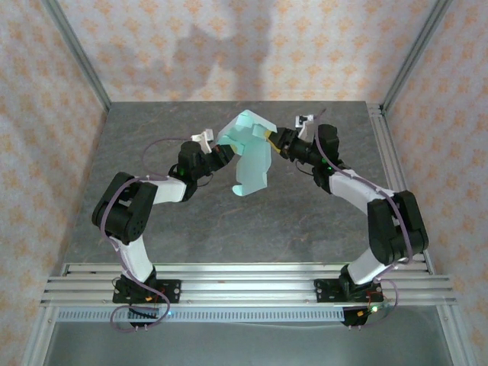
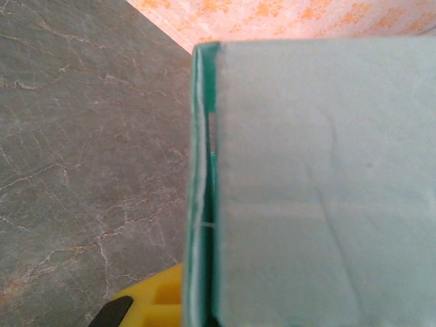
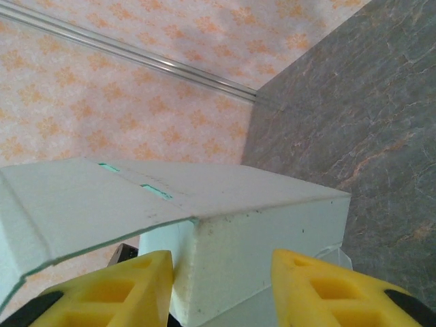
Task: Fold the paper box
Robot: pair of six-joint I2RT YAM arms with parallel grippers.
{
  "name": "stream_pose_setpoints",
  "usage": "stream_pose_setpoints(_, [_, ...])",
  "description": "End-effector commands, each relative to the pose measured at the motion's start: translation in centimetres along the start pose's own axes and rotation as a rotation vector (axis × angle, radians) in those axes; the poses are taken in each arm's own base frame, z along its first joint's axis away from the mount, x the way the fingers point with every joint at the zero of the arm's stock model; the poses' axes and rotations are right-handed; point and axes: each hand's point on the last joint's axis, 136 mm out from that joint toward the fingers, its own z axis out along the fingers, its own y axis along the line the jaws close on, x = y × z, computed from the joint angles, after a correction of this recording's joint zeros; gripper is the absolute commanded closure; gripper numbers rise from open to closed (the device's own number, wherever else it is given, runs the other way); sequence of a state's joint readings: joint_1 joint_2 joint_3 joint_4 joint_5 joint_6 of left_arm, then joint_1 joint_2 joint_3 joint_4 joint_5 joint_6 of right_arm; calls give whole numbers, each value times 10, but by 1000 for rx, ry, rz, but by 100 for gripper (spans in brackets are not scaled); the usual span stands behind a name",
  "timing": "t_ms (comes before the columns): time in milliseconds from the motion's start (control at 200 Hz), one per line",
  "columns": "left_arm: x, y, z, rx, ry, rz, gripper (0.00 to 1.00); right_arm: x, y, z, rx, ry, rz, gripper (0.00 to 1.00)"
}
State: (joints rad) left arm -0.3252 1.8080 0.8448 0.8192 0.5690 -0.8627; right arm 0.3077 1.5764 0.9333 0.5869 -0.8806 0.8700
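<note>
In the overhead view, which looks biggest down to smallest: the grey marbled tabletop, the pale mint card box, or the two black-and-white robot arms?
1. grey marbled tabletop
2. left black-and-white arm and right black-and-white arm, alike in size
3. pale mint card box

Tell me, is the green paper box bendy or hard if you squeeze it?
Probably bendy: the paper box is thin card, and one flap bends over. Likely very light, since the left gripper seems to hold it up by one edge. A hard squeeze could crease it.
</note>
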Motion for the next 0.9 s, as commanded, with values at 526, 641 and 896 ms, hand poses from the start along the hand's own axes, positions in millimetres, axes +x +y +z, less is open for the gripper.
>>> stream_pose_setpoints(526, [-13, 17, -7, -136, -57, 114, 100, -18, -16, -28, 297, -128, -191, 45])
stream_pose_setpoints(641, [-19, 37, -18, -255, -112, 131, 100, -30, -15, -49, 406, -195, -272, 38])
stream_pose_setpoints(896, [-28, 52, -29, -383, -228, 211, 100, -17, 38, -38, 558, -214, -460, 39])
